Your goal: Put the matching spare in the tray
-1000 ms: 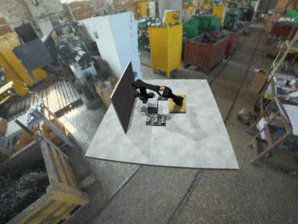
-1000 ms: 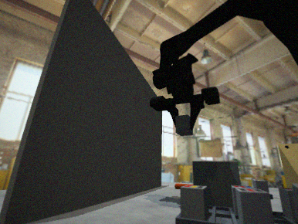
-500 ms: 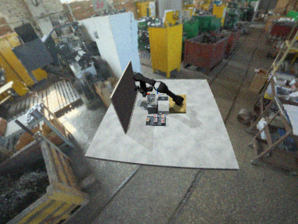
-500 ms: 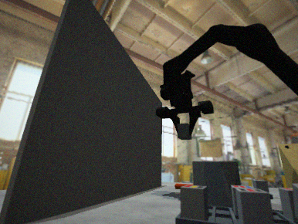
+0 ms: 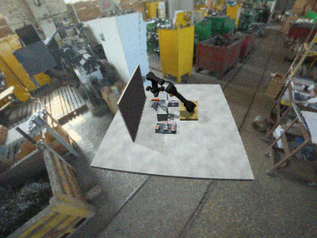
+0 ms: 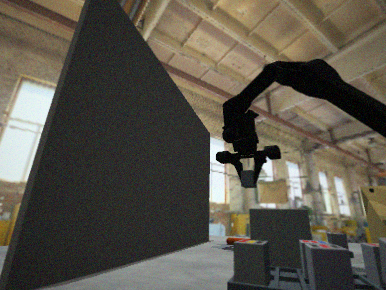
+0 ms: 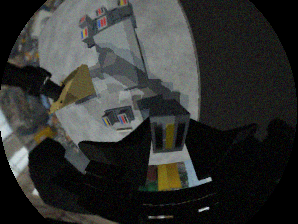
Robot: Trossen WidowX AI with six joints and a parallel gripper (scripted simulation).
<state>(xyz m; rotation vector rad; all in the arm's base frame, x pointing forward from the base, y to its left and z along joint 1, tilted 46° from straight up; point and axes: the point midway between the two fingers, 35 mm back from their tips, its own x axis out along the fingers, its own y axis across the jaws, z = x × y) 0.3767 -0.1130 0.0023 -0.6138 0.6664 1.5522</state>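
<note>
My gripper (image 5: 154,93) (image 6: 248,176) is shut on a grey block-shaped unit (image 6: 248,179) (image 7: 170,131), held high in the air beyond the upright grey block (image 5: 163,117) (image 6: 280,231). The unit's face toward the wrist camera shows dark bands and a yellow stripe; no code is readable. Several spares with coloured labels, one a grey spare (image 6: 251,262), stand in a dark rack at the front. A small dark holder (image 5: 173,103) with labelled units (image 7: 123,118) sits farther back. I cannot tell which piece is the tray or the mounted unit.
A tall dark panel (image 5: 133,104) (image 6: 130,150) (image 7: 240,60) stands along the left of the table (image 5: 205,152). A yellow-tan block (image 5: 189,116) (image 7: 80,89) is by the arm's base. An orange object (image 5: 155,99) (image 6: 237,240) lies near the panel.
</note>
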